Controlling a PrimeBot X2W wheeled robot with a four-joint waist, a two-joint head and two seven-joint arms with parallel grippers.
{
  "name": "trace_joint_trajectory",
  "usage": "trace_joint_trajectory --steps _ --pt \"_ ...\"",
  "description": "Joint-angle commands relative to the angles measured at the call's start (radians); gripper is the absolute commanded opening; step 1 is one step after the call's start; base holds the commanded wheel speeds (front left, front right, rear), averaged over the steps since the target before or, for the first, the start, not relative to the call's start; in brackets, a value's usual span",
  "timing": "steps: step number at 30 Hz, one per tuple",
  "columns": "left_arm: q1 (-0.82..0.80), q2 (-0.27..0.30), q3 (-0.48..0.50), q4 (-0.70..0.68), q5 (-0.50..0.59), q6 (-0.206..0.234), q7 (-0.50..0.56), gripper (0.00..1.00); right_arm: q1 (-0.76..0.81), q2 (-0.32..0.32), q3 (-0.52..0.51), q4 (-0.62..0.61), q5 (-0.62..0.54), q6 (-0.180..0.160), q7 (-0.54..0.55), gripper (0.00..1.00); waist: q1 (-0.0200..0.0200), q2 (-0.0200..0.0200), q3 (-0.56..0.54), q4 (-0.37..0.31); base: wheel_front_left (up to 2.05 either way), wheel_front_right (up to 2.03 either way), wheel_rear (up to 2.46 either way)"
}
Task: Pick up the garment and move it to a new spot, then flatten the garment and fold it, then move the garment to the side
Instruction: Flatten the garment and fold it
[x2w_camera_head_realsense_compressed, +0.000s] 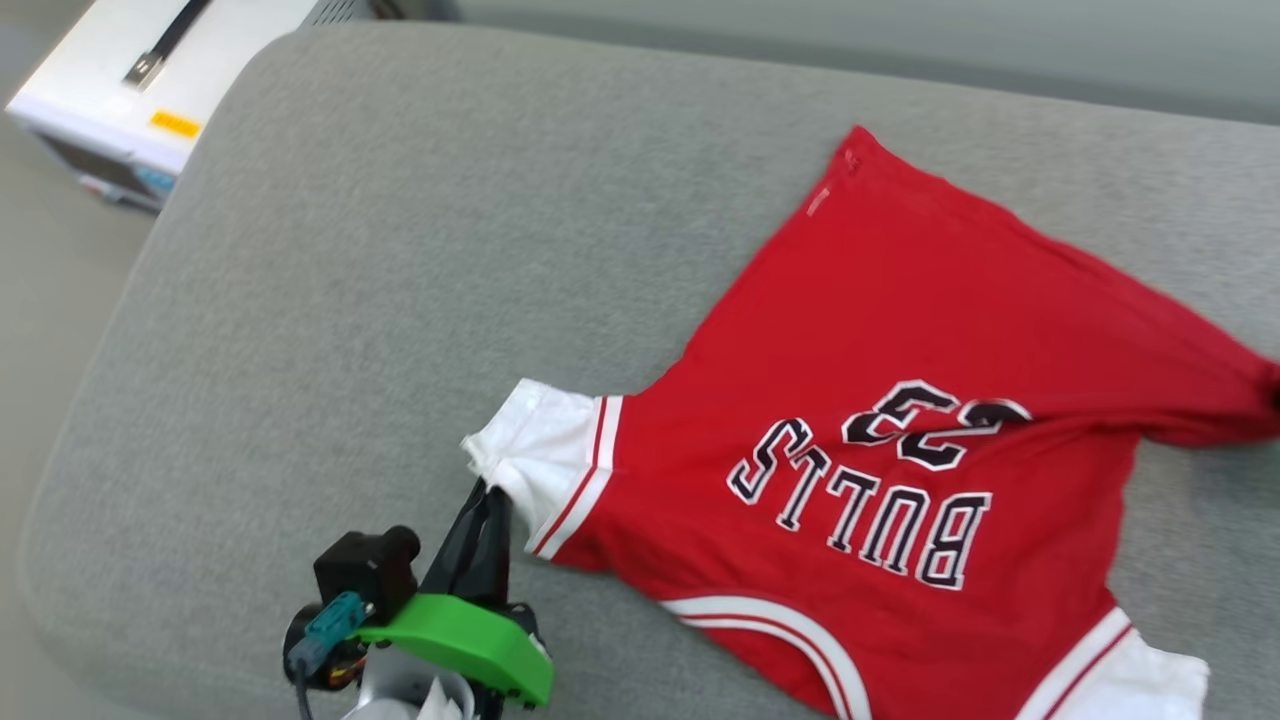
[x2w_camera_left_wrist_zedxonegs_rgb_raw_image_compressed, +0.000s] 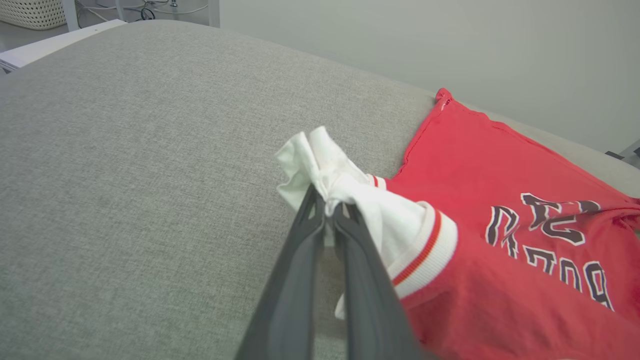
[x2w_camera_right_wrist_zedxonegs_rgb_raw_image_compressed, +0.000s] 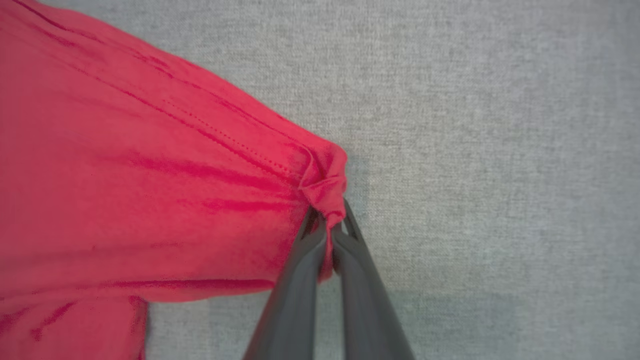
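Head view: garment lies print-up on the grey cushion. My left gripper pinches the white sleeve; my right gripper pinches a red hem corner. I judge: lift both evenly, keep the cloth taut, avoid dragging folds in.

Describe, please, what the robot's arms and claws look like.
The left claw has two long, tapering dark-grey fingers behind which sit a bright green bracket, a black boxy module and a teal plug with a dark cable. The right claw has matching dark-grey fingers.
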Motion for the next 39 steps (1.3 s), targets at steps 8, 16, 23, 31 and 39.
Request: trace_joint_trajectory --steps 8,16,23,31,39 --pt "0.079 0.056 0.042 -0.029 -0.025 0.044 0.041 0.0 0.367 -0.003 -0.124 -0.167 0.076 -0.001 -0.032 0.0 0.0 0.0 -0.138 -0.174 0.0 0.0 0.0" --pt "0.112 0.082 0.052 -0.031 -0.037 0.054 0.068 0.0 0.723 0.128 -0.311 -0.358 0.067 -0.001 -0.023 0.0 0.0 0.0 -0.162 -0.222 0.0 0.0 0.0" --pt "0.115 0.087 0.051 -0.032 -0.043 0.057 0.077 0.0 0.868 0.303 -0.44 -0.53 0.011 -0.001 0.004 1.0 0.0 0.0 -0.15 -0.245 0.0 0.0 0.0" --pt "0.08 0.081 0.037 -0.031 -0.044 0.048 0.075 0.0 0.771 0.37 -0.471 -0.723 -0.089 -0.001 -0.264 1.0 0.0 0.0 -0.114 -0.231 0.0 0.0 0.0" --pt "-0.012 0.055 0.004 -0.027 -0.029 0.023 0.054 0.0 0.543 0.299 -0.326 -0.652 -0.109 -0.001 -0.39 1.0 0.0 0.0 -0.029 -0.168 0.0 0.0 0.0"
